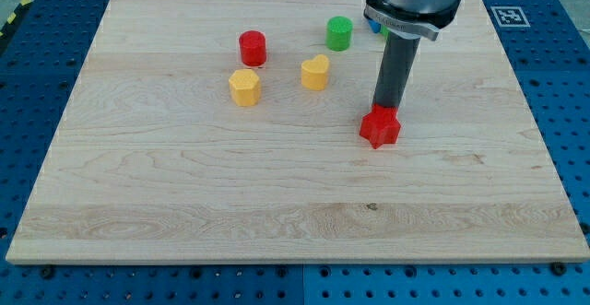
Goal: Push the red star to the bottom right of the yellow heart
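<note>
The red star [380, 128] lies on the wooden board right of centre. The yellow heart [315, 72] sits up and to the left of it, a fair gap away. My tip [386, 108] stands at the star's top edge, touching or nearly touching it, with the dark rod rising to the view's top.
A yellow hexagon-like block [244, 87] lies left of the heart. A red cylinder [253, 48] is above it. A green cylinder [339, 33] sits above the heart. A blue block [375, 26] shows partly behind the arm. The board's right edge [535, 130] is further right.
</note>
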Tool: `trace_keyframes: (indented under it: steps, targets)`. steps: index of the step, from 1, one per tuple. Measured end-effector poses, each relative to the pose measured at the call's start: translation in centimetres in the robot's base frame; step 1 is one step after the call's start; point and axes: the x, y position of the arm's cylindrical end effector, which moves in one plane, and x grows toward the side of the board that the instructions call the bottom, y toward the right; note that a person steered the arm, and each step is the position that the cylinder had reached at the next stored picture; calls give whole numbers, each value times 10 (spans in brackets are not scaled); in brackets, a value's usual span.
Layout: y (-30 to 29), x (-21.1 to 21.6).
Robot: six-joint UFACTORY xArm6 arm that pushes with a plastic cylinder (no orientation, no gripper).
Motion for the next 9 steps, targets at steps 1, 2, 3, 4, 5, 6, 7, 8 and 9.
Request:
trace_keyframes:
  steps: [1,2,3,4,5,6,7,8,9]
  targets:
    - [24,0]
    - [38,28]
    - [33,65]
    - [31,62]
    - [31,35]
    - [31,37]
    - [14,53]
    - [-13,55]
    - [-31,55]
